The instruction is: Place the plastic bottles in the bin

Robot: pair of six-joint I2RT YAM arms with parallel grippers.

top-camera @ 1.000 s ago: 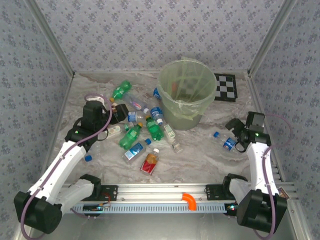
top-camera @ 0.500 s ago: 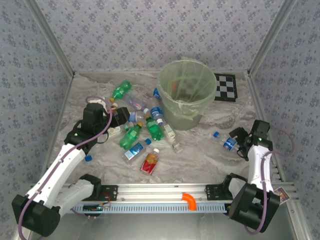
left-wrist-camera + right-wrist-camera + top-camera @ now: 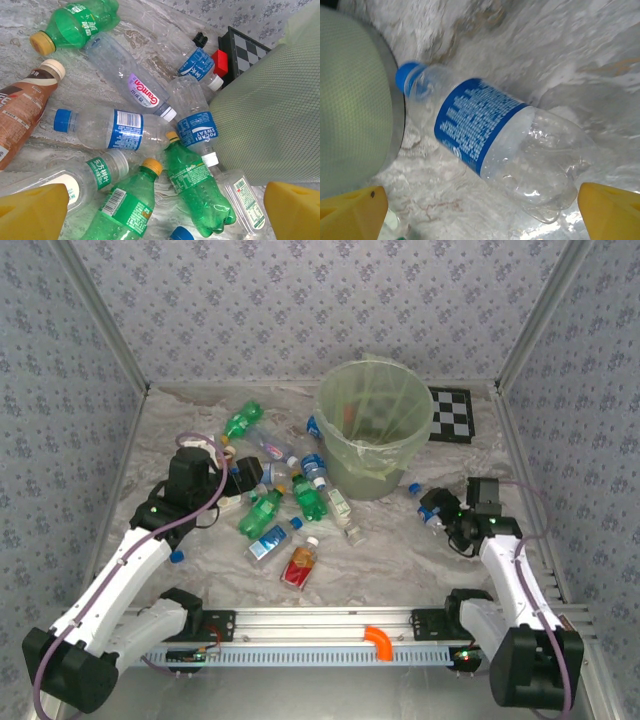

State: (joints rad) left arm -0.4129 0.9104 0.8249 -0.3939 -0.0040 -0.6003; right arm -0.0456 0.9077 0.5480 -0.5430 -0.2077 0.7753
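Right gripper [image 3: 440, 508] was spread wide and empty, its yellow fingertips [image 3: 350, 212] on either side of a clear bottle [image 3: 485, 135] with a blue label and blue cap. That bottle lay on its side on the counter [image 3: 390, 550], just beside the bin [image 3: 372, 468] wall, cap end toward the bin. Left gripper [image 3: 243, 472] was also wide open and holding nothing. It hung over the pile of bottles [image 3: 285, 500] left of the bin, a mix of green ones and clear ones with blue labels, overlapping. A red-orange bottle [image 3: 299, 564] lay apart, nearer the arm bases. The bin stood upright toward the far side.

Bottles looked empty, so likely light, thin-walled, easy to dent, and prone to roll or squirt out of a pinch. Best hold is probably across the labelled middle of the body, not the neck or cap.

The right arm reached forward and inward, forearm low, wrist pitched down at the bottle. The left arm was stretched forward along the left side, wrist tipped down over the pile.
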